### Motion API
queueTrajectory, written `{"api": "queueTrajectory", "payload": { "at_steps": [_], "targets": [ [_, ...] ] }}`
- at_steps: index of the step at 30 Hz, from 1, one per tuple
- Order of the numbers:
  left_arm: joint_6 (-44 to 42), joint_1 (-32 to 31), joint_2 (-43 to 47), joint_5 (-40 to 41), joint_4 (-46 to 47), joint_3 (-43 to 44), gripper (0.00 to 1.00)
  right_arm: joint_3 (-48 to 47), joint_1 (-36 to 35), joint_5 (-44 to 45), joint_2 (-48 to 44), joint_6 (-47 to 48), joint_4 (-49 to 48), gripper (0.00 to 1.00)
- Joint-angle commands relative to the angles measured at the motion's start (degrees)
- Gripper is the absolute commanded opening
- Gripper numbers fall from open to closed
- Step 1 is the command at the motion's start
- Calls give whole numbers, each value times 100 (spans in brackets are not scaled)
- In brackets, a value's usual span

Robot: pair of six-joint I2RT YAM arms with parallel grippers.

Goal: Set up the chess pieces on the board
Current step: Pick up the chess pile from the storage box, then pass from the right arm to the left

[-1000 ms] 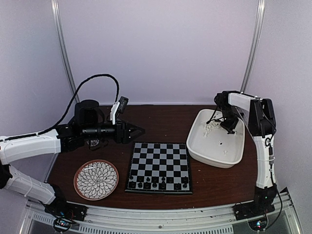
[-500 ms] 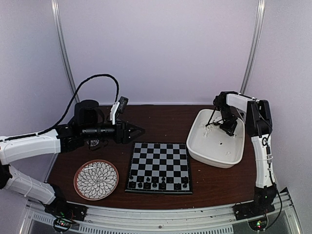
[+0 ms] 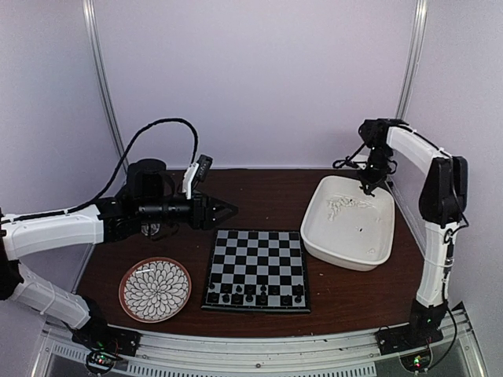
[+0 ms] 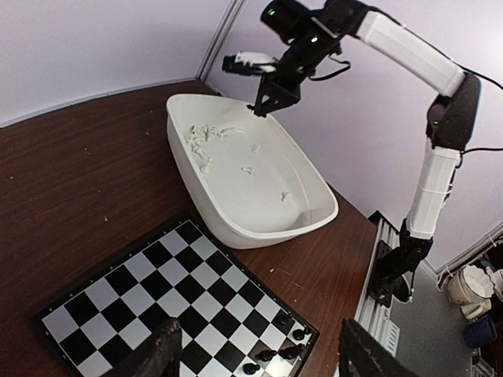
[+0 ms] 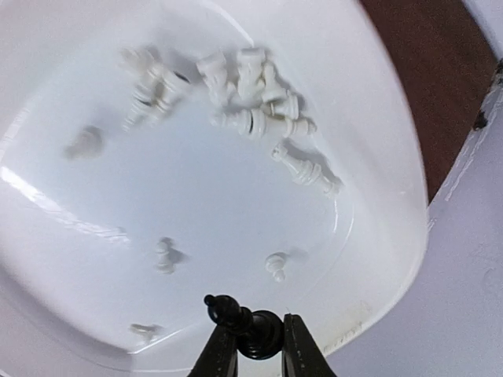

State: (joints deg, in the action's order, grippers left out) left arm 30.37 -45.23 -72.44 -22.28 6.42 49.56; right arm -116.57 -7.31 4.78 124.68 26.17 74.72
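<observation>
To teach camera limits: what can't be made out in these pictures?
Top external: the black pieces on the board are too small to identify.
Right wrist: the held black piece is partly hidden by the right end effector and the bottom edge.
Left wrist: the left end effector is mostly cut off by the bottom edge.

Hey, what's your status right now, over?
Right gripper shut on black piece over tub. Left gripper open beyond board. Other black pieces along board's near edge.
</observation>
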Motion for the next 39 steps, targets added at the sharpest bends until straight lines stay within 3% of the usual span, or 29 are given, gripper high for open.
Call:
{"api": "queueTrajectory", "payload": {
  "at_steps": [1, 6, 11, 22, 34, 39],
  "targets": [
    [-247, -115, -259, 95, 258, 423, 68, 264, -7, -2028, -1185, -408, -212, 17],
    [-603, -385, -692, 133, 196, 949, 68, 756, -72, -4707, -2048, -710, -502, 17],
    [-477, -510, -1282, -108, 211, 1709, 67, 838, -550, -5820, -2437, -485, -215, 18],
    [849, -645, -2308, -828, 547, 2567, 60, 957, -2118, -5215, -2811, 139, 304, 18],
    [943, -863, -2576, -1048, 633, 2825, 54, 646, -2615, -4534, -2480, 38, 536, 18],
    [1030, -863, -2687, -1019, 517, 2960, 47, 602, -2779, -4429, -2458, 48, 590, 18]
  ]
}}
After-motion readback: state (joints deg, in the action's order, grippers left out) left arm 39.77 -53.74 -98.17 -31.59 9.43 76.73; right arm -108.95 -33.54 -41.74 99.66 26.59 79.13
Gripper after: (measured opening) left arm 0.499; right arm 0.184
